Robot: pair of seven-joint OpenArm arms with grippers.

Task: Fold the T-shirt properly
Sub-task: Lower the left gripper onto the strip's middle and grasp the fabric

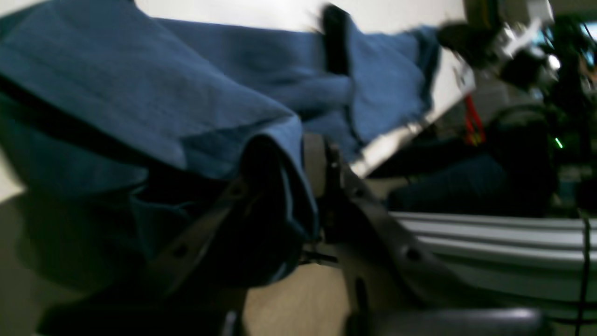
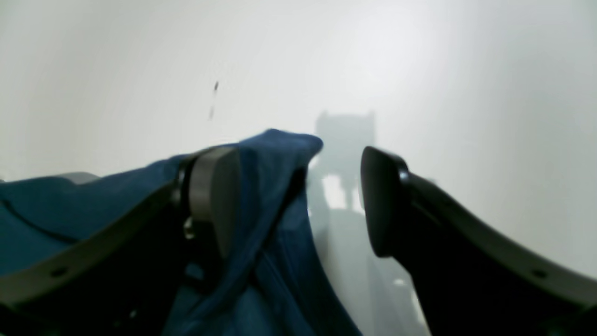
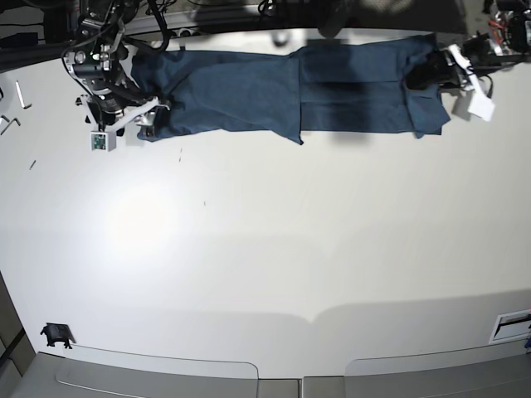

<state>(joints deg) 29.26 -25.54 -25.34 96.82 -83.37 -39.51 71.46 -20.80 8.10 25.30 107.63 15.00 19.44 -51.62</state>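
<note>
The white table (image 3: 265,249) filled most of the base view, and its near part was bare. At the far edge, along the top of the frame, the T-shirt (image 3: 290,91) lay stretched in a long band from left to right. At the upper right, the left claw (image 3: 433,70) was closed on the T-shirt, with the cloth bunched between its fingers. At the upper left, the right claw (image 2: 301,200) stood wide open; a fold of cloth lay beneath one finger (image 2: 212,196), while the other finger was above bare table.
</note>
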